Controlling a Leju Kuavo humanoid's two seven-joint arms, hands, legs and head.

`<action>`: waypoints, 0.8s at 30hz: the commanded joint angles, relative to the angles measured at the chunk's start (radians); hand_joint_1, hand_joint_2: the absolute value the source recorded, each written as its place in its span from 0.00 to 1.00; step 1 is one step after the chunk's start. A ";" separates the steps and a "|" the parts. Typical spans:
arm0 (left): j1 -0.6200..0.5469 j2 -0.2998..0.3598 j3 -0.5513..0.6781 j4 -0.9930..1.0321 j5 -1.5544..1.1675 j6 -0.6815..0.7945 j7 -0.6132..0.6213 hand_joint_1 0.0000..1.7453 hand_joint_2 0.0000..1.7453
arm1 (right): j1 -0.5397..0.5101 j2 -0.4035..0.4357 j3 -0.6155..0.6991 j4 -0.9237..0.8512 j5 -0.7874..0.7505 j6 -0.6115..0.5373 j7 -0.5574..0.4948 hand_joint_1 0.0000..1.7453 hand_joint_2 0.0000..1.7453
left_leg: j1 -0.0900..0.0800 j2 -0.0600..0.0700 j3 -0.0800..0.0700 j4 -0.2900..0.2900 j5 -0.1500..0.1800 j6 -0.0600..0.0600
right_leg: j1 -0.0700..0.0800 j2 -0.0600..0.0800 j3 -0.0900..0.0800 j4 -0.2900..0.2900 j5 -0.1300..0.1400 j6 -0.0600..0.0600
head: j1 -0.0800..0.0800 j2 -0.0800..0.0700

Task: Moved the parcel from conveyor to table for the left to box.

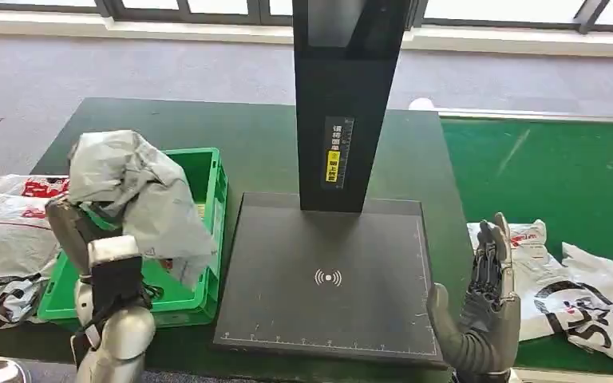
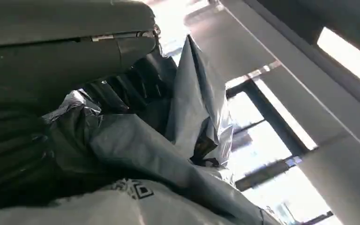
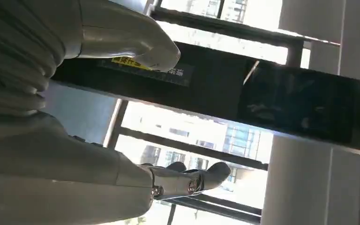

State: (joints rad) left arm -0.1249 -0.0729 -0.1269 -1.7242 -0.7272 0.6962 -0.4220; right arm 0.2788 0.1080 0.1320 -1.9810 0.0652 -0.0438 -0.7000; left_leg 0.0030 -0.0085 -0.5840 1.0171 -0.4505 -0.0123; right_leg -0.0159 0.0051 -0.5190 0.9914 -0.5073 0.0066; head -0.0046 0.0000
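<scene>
Parcel held above the crate

At left of the frame, the left hand (image 1: 88,227) grips the crumpled grey plastic parcel (image 1: 132,187) over the green plastic crate (image 1: 207,239) (fingers wrapped in its folds). Lower right, the right hand (image 1: 487,279) stands upright, fingers straight, holding nothing.

Parcel (image 1: 132,191) seemingly above crate (image 1: 207,239), left of scanner base (image 1: 327,275).

the grey parcel (image 1: 132,191) hides the left robot hand (image 1: 80,227) fingers and part of the green crate (image 1: 207,231). white bags (image 1: 4,239) at nine o'clock run off the edge.
</scene>
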 commanded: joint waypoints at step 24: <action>-0.350 0.069 0.380 0.832 -0.226 0.002 0.277 0.00 0.00 | -0.101 0.049 -0.090 0.131 0.030 0.069 0.002 0.00 1.00 | 0.001 0.003 0.000 -0.002 0.002 -0.002 | 0.001 0.002 0.000 0.000 0.002 -0.002 | 0.000 0.000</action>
State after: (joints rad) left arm -0.4988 0.0050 0.1545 -0.9217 -1.0060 0.6851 -0.1087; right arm 0.2146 0.1549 0.0813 -1.9406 0.1060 0.0301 -0.6996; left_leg 0.0037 -0.0078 -0.5857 1.0172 -0.4487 -0.0141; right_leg -0.0151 0.0057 -0.5200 0.9937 -0.5060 0.0053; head -0.0046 0.0000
